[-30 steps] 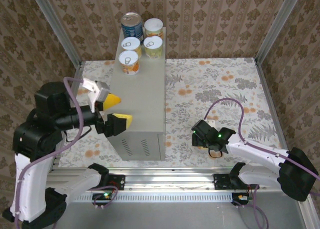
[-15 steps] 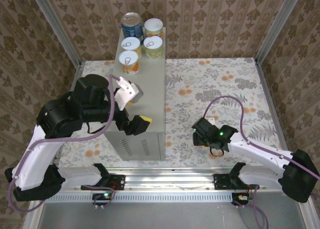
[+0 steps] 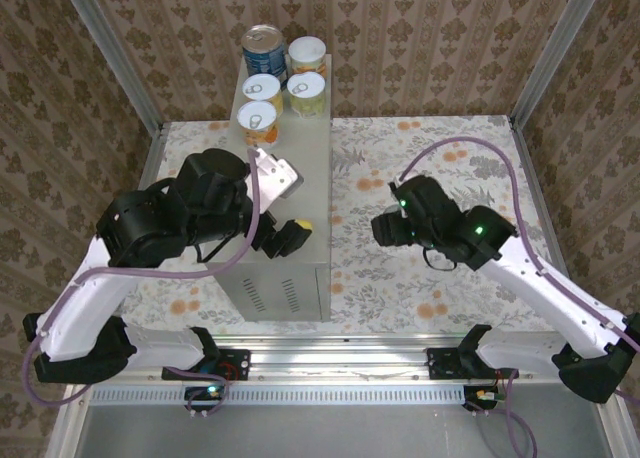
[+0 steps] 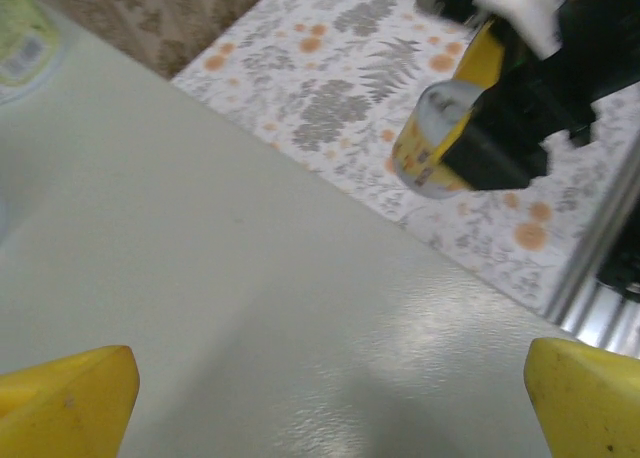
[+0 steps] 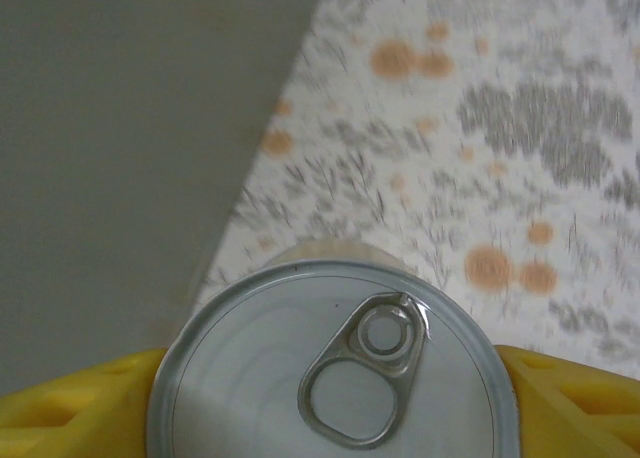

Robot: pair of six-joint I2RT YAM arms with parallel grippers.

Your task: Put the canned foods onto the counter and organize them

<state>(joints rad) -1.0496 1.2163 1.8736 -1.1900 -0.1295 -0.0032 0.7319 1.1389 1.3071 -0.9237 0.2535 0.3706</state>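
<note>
Both arms have white shell links and bulky black joint housings, each trailed by a looping purple cable. Right of the worktop, small green lights glow on the black wrist. The left end effector and right end effector both carry yellow fingertip pads.

The floral-patterned floor carries the counter, a tall light-grey metal box. The box stands on the left half of the floor, and its long sides run from the near edge toward the far edge. Its near side has rows of vent slots.

All the cans on the counter top are at its far end. The tall blue can stands at the far left corner, and the first short can is just beside it at the far right corner. The second short can and the third short can stand side by side in front of them. The fourth short can stands nearer, at the left edge.
</note>
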